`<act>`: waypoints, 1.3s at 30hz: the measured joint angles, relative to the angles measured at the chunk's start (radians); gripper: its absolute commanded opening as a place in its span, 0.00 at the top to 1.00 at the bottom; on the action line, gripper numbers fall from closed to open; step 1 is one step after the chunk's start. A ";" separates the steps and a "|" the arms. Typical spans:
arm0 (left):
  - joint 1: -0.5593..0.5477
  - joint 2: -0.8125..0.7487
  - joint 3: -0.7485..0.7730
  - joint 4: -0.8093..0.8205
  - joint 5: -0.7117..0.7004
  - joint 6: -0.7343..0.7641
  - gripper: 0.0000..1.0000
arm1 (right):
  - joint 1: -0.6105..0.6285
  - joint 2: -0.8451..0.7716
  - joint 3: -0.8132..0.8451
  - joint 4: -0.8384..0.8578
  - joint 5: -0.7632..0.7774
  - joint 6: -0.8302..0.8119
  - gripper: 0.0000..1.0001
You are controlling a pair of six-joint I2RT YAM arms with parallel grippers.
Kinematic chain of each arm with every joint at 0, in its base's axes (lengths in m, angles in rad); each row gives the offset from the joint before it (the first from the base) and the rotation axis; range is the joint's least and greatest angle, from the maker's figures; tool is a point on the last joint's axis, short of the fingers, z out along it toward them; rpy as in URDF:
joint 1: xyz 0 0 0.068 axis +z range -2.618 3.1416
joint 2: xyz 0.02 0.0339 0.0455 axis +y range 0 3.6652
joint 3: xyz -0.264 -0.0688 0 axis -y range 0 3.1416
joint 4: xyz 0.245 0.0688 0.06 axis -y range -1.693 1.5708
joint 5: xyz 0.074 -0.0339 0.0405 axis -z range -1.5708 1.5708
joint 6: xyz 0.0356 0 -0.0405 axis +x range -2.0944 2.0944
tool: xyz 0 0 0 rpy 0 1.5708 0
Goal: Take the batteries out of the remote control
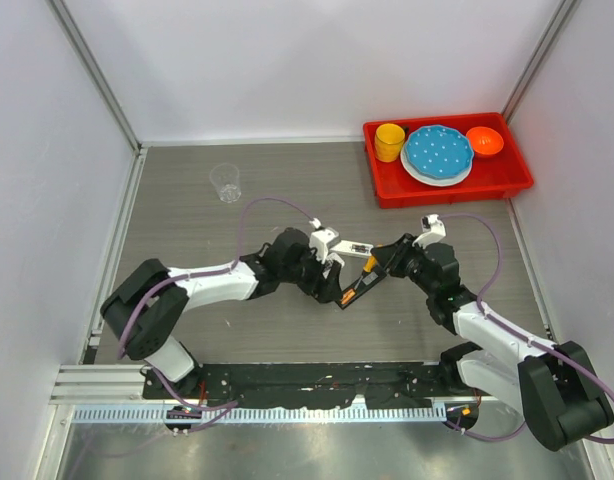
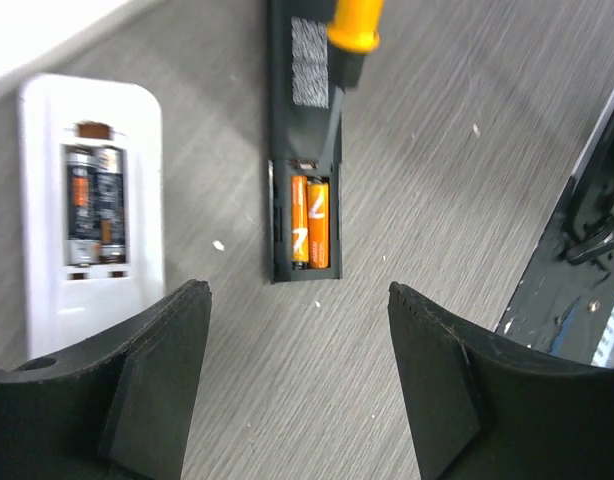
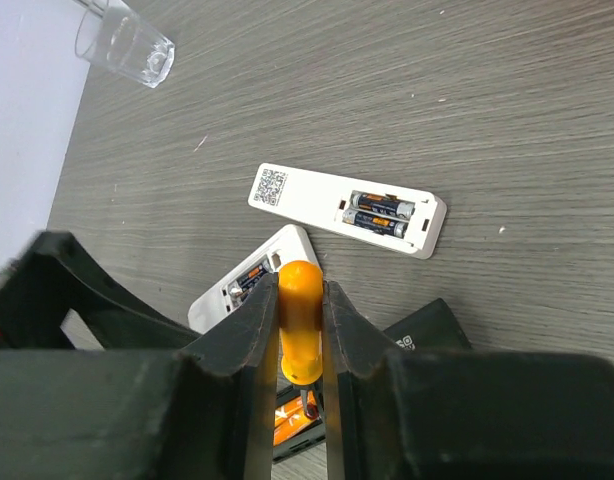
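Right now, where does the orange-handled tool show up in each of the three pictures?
Top view: the orange-handled tool lies at centre, where the two arms meet.
Left wrist view: at the top edge, tip reaching down to the black remote.
Right wrist view: bottom centre, clamped in the right gripper.
Shared landmark: the black remote with its orange batteries, seen in all three views.

Right ahead of the left gripper (image 2: 295, 330), centred between its jaws, lies the middle remote (image 2: 287, 140) with two batteries (image 2: 310, 222) in its bay. The side remote (image 2: 92, 310) sits just outside the left jaw. The tool (image 3: 299, 310), wedged between the jaws of the right gripper (image 3: 300, 340), pokes over the middle remote.
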 measured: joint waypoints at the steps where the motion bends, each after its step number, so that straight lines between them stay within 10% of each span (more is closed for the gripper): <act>1: 0.013 -0.019 -0.004 0.004 0.004 -0.008 0.26 | 0.000 0.000 0.000 -0.004 0.000 -0.005 0.99; 39: 0.080 -0.058 -0.056 0.093 0.050 -0.109 0.33 | 0.014 0.033 -0.044 0.000 0.082 0.093 0.99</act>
